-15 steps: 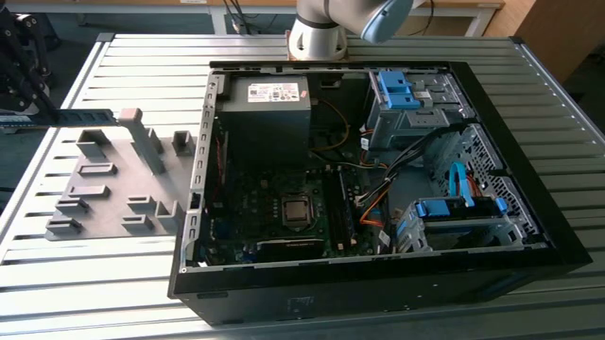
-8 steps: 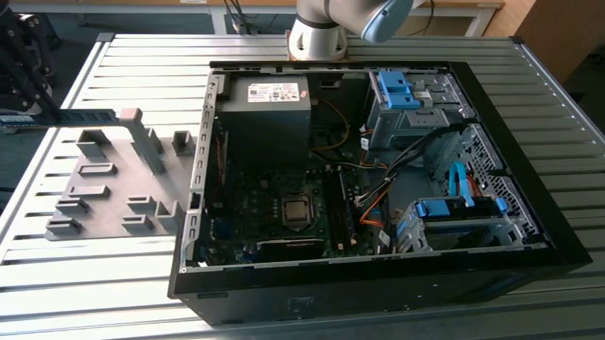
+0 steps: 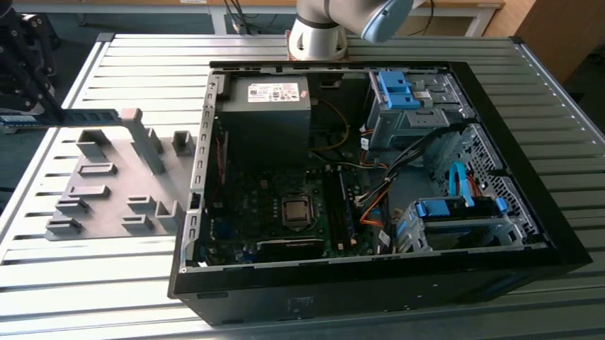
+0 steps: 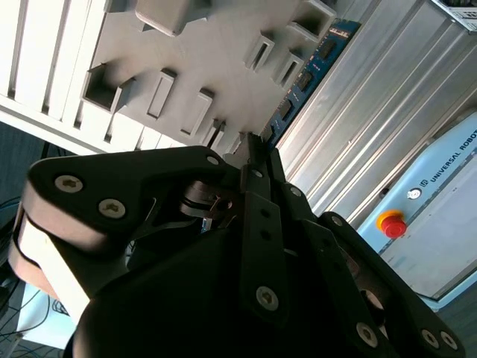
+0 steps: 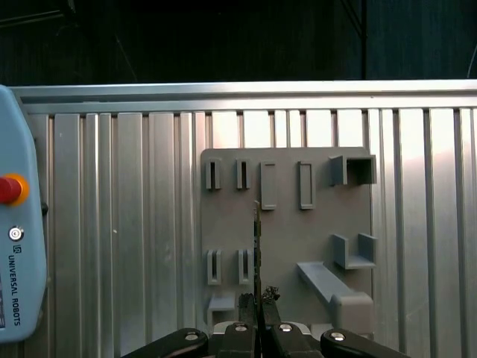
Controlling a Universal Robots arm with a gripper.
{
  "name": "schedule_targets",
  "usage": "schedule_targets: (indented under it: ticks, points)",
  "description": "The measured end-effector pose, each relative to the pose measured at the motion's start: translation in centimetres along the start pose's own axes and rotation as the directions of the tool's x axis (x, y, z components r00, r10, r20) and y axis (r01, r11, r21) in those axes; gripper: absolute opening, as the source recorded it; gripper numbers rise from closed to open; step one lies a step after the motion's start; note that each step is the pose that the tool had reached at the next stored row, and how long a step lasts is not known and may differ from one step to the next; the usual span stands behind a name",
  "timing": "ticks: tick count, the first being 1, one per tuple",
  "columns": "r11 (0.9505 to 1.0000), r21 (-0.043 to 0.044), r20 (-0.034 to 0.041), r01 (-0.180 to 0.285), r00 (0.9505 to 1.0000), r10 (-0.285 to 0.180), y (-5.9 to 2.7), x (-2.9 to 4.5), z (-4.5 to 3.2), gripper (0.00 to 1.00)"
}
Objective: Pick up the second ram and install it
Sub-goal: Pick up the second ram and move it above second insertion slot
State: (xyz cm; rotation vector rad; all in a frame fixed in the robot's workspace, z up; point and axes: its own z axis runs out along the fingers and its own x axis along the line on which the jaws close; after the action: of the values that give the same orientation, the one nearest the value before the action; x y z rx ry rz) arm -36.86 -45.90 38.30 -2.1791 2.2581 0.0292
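Observation:
The second ram (image 3: 71,117) is a thin blue-green strip, held level above the far end of the grey holder plate (image 3: 109,180) at the exterior view's left. My gripper (image 3: 27,106) is shut on it near its middle. In the first wrist view the ram (image 5: 257,239) shows edge-on, sticking out from between my fingertips (image 5: 257,304) over the plate (image 5: 313,239). In the second wrist view its chip-covered face (image 4: 305,74) runs out from my gripper (image 4: 255,153) along the plate's edge (image 4: 186,52).
The open black computer case (image 3: 529,234) lies on the slatted metal table (image 3: 123,283), with the motherboard (image 3: 283,212) and its memory slots (image 3: 338,205) inside. The arm's base (image 3: 317,39) stands behind the case. A pendant with a red stop button (image 5: 9,190) lies beside the plate.

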Motion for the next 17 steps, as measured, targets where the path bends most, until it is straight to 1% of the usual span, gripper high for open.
schedule_targets:
  ticks: [17]
  points:
    - [1.0000, 0.0000, 0.0000, 0.000, 1.0000, 0.000, -0.57, -0.02, -0.01, 0.14]
